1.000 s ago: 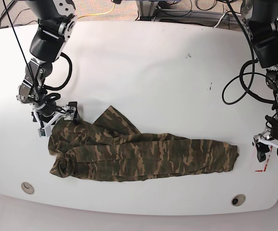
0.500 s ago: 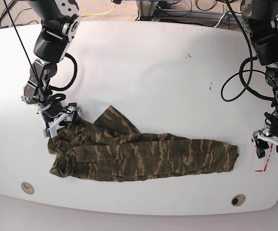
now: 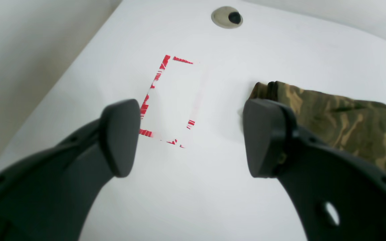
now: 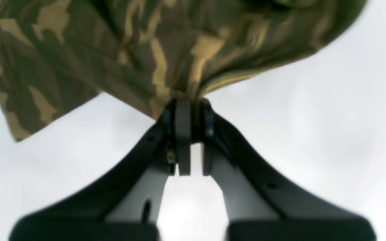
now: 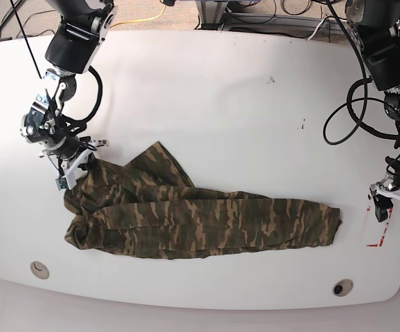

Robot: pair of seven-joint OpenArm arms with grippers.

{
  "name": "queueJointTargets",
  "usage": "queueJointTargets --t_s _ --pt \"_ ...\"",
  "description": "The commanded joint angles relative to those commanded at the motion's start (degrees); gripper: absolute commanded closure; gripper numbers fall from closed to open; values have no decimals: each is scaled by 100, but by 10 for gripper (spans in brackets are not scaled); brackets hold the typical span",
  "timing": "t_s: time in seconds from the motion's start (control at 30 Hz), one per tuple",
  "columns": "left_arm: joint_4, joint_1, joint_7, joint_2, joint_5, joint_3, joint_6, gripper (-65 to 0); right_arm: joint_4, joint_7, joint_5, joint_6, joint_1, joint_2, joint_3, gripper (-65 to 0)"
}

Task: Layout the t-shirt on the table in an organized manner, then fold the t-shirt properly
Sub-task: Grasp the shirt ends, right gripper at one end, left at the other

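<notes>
Right end effector (image 4: 191, 139): I see it clamped on a bunched fold of the t-shirt (image 5: 200, 218), mid-left of the base view.
Left end effector (image 3: 189, 134): jaws apart, empty, over the red tape rectangle (image 3: 171, 100).
T-shirt: crumpled lengthwise along the lower-centre table (image 5: 221, 104).

t-shirt (image 5: 200, 221) on table (image 5: 221, 104) | right end effector (image 5: 75, 166) at its corner

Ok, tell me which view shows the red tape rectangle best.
Left wrist: the red tape rectangle lies whole between the open left gripper's fingers. Base shows only a corner of it. Right wrist shows none.
</notes>
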Motion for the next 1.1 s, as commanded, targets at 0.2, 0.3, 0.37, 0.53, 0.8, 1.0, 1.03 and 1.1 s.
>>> queueJointTargets --t_s 0.2,0.3,0.37,0.53,0.8,1.0,1.03,1.1 --pt "0 193 44 0 -9 0 0 -446 1626 -914 0 0 -466 0 0 -2" --pt "0 229 220 9 -9 9 0 -446 2303 -1257 9 0 -607 0 -9 -2" --pt "0 237 290 35 -9 26 0 -446 2602 -1442 9 0 -633 0 -18 -2" --pt "-18 229 290 237 -9 334 -9 -446 2822 -1749 290 119 -545 44 9 -2" --pt "-9 193 290 510 -9 888 -9 -446 2822 -1767 677 119 -44 281 0 -2" --pt "0 114 290 615 -9 1099 -9 -446 2822 -1776 730 119 501 624 -18 -2" --pt "0 105 290 615 -9 1152 -9 -446 2813 -1776 730 119 651 695 -18 -3" --pt "26 97 290 624 -9 1231 -9 -446 2813 -1776 730 119 923 791 -26 -5"
